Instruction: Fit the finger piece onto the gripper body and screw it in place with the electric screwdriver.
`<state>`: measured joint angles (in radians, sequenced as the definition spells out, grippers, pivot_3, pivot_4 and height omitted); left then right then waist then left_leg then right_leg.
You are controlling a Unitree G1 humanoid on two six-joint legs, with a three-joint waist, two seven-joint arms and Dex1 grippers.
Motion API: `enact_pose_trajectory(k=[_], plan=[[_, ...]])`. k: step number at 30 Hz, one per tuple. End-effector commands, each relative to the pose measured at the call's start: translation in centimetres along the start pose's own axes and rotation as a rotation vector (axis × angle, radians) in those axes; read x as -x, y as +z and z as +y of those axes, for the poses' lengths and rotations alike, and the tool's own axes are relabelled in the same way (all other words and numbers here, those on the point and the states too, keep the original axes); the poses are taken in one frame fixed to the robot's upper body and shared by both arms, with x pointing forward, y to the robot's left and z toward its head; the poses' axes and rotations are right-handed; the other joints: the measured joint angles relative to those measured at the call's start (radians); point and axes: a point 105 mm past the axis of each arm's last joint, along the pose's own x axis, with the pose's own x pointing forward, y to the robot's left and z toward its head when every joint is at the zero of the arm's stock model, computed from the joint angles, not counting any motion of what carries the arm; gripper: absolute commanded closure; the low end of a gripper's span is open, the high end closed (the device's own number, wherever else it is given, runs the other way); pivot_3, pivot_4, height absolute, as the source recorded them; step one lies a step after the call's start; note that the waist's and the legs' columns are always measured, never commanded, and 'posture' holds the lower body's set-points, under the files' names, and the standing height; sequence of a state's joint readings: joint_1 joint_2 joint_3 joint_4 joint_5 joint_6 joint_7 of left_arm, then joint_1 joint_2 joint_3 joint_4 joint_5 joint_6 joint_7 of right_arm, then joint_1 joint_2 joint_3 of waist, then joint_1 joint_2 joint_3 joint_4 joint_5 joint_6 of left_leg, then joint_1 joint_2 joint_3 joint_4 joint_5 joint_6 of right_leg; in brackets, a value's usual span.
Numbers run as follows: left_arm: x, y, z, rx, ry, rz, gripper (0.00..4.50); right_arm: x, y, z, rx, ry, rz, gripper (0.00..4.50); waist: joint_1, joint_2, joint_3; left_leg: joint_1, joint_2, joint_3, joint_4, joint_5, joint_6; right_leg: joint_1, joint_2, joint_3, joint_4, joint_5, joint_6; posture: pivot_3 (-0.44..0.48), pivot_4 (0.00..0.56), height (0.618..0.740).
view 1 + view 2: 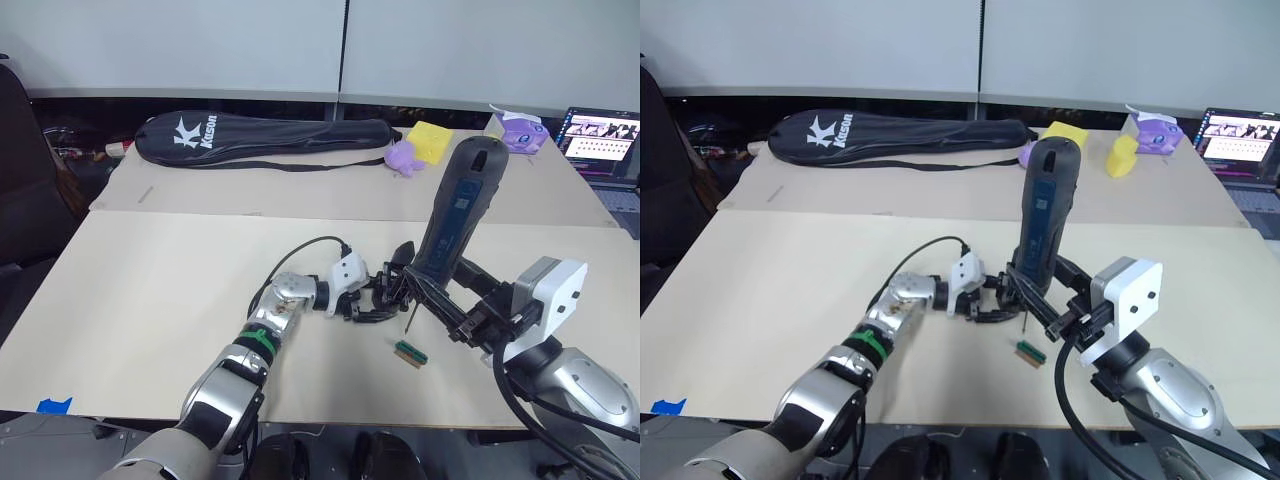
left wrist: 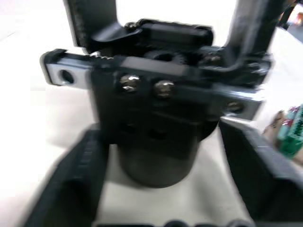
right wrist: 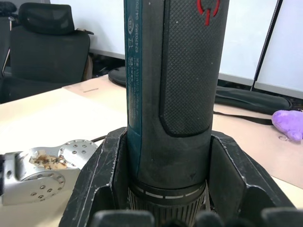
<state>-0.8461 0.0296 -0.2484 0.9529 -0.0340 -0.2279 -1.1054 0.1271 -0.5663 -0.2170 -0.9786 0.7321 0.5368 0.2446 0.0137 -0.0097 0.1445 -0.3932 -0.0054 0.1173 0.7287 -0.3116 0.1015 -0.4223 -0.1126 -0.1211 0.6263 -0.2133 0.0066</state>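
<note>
My left gripper [image 1: 368, 297] is closing on the gripper body [image 1: 378, 295], a small blocky black mechanism resting on the table near the front middle. In the left wrist view the gripper body [image 2: 156, 104] sits between my fingers [image 2: 71, 189], screw heads facing the camera. The finger piece [image 1: 400, 255] rises from it as a black pointed blade. My right gripper [image 1: 447, 300] is shut on the lower end of the electric screwdriver [image 1: 457, 210], which stands nearly upright and leans away. Its thin bit [image 1: 408, 318] points down just right of the body, with the tip slightly above the table.
A tiny green-and-black block [image 1: 409, 352] lies on the table just in front of the bit. At the back lie a black racket bag [image 1: 260, 140], a purple toy [image 1: 403, 157], a yellow sponge [image 1: 430, 140], a tissue box [image 1: 518, 130] and a laptop [image 1: 605, 140]. A chair [image 1: 20, 180] stands far left.
</note>
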Motion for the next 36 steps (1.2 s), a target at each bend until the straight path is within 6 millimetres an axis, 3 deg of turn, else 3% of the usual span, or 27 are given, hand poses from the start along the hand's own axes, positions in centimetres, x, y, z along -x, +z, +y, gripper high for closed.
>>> enact_pose_trajectory(k=[1,7,12,14,17,26,36], plan=[[-0.3,1.9,0.4,-0.076,-0.068,-0.020,2.22,0.1,1.7,0.4,0.016,0.037,-0.061,2.60,0.001,0.000,0.000,0.000,0.000,0.000,0.000,0.000,0.000,0.000,0.000,0.000,0.000,0.000,0.000,0.000,0.150,0.740],[-0.2,2.9,0.7,-0.128,-0.166,0.025,2.22,0.1,1.8,0.6,0.006,0.095,-0.052,2.60,0.000,0.000,0.000,-0.003,0.000,0.000,0.000,0.000,0.001,-0.002,0.000,-0.001,-0.001,0.000,0.000,0.000,0.150,0.740],[0.3,2.1,1.5,-0.134,-0.142,0.112,2.22,-0.3,2.1,0.8,0.002,0.132,-0.056,2.60,0.001,-0.001,0.000,-0.004,0.000,0.000,0.000,0.000,0.001,-0.002,0.000,-0.001,-0.001,0.000,0.000,0.000,0.150,0.740],[0.8,1.8,1.9,-0.117,-0.118,0.117,1.17,-0.5,2.3,0.8,0.003,0.141,-0.060,2.60,0.000,-0.001,0.000,-0.004,0.000,0.000,0.000,0.000,0.001,-0.002,0.000,-0.001,-0.001,0.000,0.000,0.000,0.150,0.740],[1.2,1.3,1.8,-0.127,-0.108,0.114,0.01,-0.6,2.3,0.7,-0.012,0.137,-0.066,2.60,-0.001,-0.001,0.000,-0.003,0.000,-0.001,0.000,-0.001,0.001,-0.003,0.000,-0.001,0.000,0.000,0.000,0.000,0.150,0.740],[1.8,-0.4,0.7,-0.057,-0.029,0.032,0.00,-0.8,2.0,0.9,-0.028,0.143,-0.061,2.60,0.001,-0.001,0.000,-0.004,0.000,-0.001,0.000,-0.001,0.001,-0.002,-0.001,-0.001,-0.001,0.000,0.000,0.000,0.150,0.740],[0.1,-0.4,-0.3,-0.008,0.081,-0.011,0.00,-1.2,2.1,0.9,-0.022,0.150,-0.065,2.60,0.010,0.000,0.000,-0.002,0.000,-0.001,0.001,-0.001,0.001,-0.001,-0.001,-0.001,0.000,0.000,0.000,0.000,0.150,0.740]])
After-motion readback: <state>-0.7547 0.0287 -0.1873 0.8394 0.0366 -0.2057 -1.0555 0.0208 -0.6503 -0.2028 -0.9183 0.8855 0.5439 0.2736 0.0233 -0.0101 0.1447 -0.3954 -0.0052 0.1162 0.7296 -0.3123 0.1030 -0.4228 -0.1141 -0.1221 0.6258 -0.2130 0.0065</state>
